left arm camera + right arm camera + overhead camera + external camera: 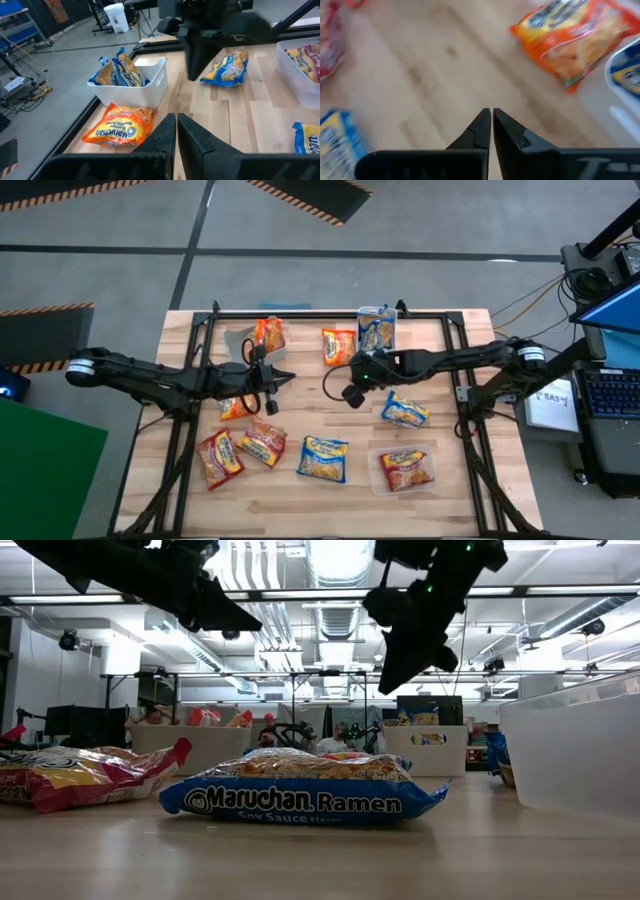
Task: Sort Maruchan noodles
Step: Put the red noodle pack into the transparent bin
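Observation:
Maruchan packets lie about the wooden table: an orange one (338, 345), two blue ones (323, 458) (404, 410), two red ones (218, 458) (262, 442), and another orange one (235, 408) partly under my left arm. More orange packets sit in a tub (265, 337), and blue ones in a white tub (377, 328) (127, 75). My left gripper (283, 379) (176, 125) is shut and empty, hovering left of the table's middle. My right gripper (350, 394) (491, 120) is shut and empty above the bare middle. In the low view both grippers hang clear of the table.
A clear tub (405, 470) near the right front corner holds a red packet. A black frame rail (300, 312) runs along the table's far edge. Bare wood (435, 65) lies below my right gripper. People sit at desks in the room beyond the table.

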You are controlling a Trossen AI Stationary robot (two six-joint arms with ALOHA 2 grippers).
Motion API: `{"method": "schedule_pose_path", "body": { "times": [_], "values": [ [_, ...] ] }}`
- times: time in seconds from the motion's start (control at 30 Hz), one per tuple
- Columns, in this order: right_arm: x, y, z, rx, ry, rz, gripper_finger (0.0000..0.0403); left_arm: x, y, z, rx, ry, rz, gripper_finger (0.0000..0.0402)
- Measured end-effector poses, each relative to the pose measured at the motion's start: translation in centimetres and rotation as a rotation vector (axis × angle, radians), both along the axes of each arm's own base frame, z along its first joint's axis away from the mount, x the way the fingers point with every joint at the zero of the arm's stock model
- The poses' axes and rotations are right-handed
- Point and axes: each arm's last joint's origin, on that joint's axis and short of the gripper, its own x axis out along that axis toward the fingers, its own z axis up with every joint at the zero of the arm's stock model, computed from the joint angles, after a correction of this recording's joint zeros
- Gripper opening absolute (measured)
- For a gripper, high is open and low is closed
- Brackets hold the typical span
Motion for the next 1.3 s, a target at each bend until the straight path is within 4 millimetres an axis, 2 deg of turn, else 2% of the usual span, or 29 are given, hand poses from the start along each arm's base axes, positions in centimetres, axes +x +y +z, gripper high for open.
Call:
{"method": "schedule_pose_path", "body": {
  "times": [0.13, 0.37, 0.5, 0.7, 0.93, 1.1, 1.3],
  "values": [
    [-0.3, 1.7, 0.9, 0.029, -0.003, 0.094, 0.0009, 0.0, 0.0, 0.0, -0.021, -0.007, 0.006, 0.0],
    [-1.3, 4.3, 0.2, 0.025, 0.025, 0.189, 0.0009, 0.0, -0.2, -0.3, -0.129, 0.001, -0.029, 0.0005],
    [-1.5, 5.1, 0.0, 0.006, 0.035, 0.235, 0.0009, 0.0, -0.3, -0.4, -0.181, -0.004, -0.055, 0.0021],
    [-1.6, 5.3, 0.3, -0.057, 0.001, 0.293, 0.0009, 0.0, -0.6, -0.5, -0.273, -0.011, -0.078, 0.0057],
    [-2.0, 5.3, -0.3, -0.14, -0.169, 0.364, 0.0009, -0.2, -2.0, -0.8, -0.379, 0.029, -0.157, 0.0105],
    [-3.0, 5.2, -1.3, -0.161, -0.262, 0.372, 0.0009, -0.9, -3.7, -1.9, -0.468, 0.149, -0.199, 0.0128],
    [-3.8, 5.1, -2.3, -0.164, -0.321, 0.365, 0.0009, -2.1, -4.9, -3.3, -0.537, 0.327, -0.169, 0.0132]
  ]
}}
